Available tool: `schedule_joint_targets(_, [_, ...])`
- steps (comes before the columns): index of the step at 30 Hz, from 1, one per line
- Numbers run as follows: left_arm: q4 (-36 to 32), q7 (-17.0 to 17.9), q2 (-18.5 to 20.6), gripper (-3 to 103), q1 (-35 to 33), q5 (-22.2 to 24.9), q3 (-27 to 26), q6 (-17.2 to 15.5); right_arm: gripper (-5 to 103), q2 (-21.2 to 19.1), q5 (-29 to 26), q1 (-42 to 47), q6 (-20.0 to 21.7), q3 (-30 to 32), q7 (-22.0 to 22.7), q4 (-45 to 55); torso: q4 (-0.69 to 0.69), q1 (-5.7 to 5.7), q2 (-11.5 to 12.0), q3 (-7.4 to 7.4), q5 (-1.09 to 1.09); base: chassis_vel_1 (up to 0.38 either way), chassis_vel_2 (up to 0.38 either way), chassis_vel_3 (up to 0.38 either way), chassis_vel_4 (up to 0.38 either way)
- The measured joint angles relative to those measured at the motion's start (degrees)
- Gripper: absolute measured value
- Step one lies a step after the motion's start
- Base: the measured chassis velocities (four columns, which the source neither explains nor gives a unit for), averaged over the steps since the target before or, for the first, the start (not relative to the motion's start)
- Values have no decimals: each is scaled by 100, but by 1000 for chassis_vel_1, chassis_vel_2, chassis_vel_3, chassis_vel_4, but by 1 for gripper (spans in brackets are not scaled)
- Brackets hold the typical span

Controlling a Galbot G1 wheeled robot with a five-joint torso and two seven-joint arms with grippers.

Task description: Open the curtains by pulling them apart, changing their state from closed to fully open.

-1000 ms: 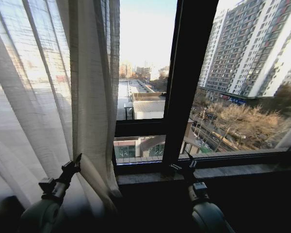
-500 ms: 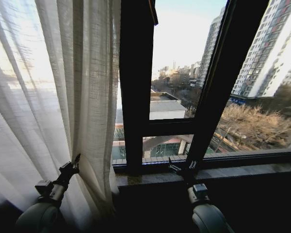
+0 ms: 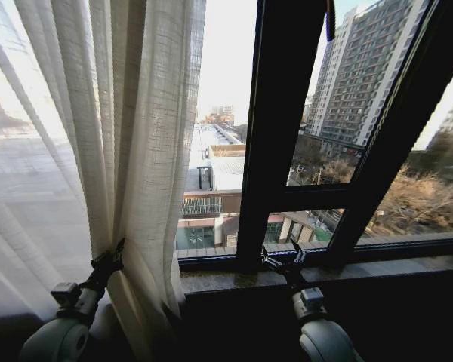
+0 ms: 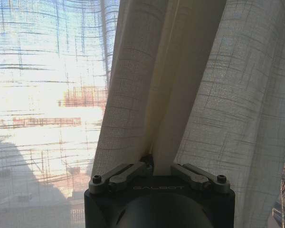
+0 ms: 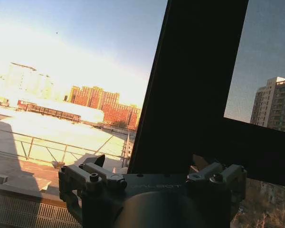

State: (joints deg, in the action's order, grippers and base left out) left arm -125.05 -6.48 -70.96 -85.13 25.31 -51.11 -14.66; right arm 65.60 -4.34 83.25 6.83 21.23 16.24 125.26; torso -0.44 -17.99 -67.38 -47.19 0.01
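The curtain (image 3: 128, 151) hangs bunched toward the left of the window, its pleats gathered into a thick fold, with thinner sheer cloth spreading further left. To the right of that fold the glass is bare: the dark frame bars (image 3: 275, 136) and the buildings outside show with no fabric across them. Judged from this, the middle and right of the window are already uncovered, and what is left is to draw the gathered panel on toward the left edge. Whether a second panel hangs off to the right cannot be told.

The left gripper (image 3: 115, 255) is low at the foot of the gathered fold, its arm reaching up and forward from the lower left. In the left wrist view the left gripper (image 4: 154, 164) has a fold of cloth running down between its fingers (image 4: 128, 172), which are drawn in close on it, so it appears clamped on the curtain rather than merely pressed against it.

The right gripper (image 3: 281, 260) sits over the sill (image 3: 392, 265), at the base of the central frame bar, well apart from the curtain. It holds nothing. In the right wrist view its fingers (image 5: 97, 178) stand spread, pointing at the frame and the open view beyond, and the arm looks idle.
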Motion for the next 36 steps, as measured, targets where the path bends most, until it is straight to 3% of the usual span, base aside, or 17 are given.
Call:
schedule_joint_targets(14, [-123,4,-95,0,-75,4,-66,11,100,65,58,41,-48,-54,-52,41,3,0,0,0,0,339,331,-337,-328])
schedule_joint_targets(20, [-122,27,-100,0,-85,2,-134,12,100,54,52,31,-59,-53,-62,37,1,0,-1,1,-5,96,85,-74,-121])
schedule_joint_targets(24, [-78,347,-28,0,-85,107,-382,14,100,43,50,21,-67,-44,-69,12,-2,1,0,0,7,-14,-29,17,25])
schedule_joint_targets(31, [270,964,90,0,-39,414,-1123,13,100,73,53,-27,-94,-91,-103,-73,-1,1,0,0,3,-26,-33,31,29])
schedule_joint_targets(36, [1093,2000,330,0,-12,682,-2297,-62,100,76,58,-214,-99,-272,-116,-195,2,1,-1,1,-2,0,0,0,0])
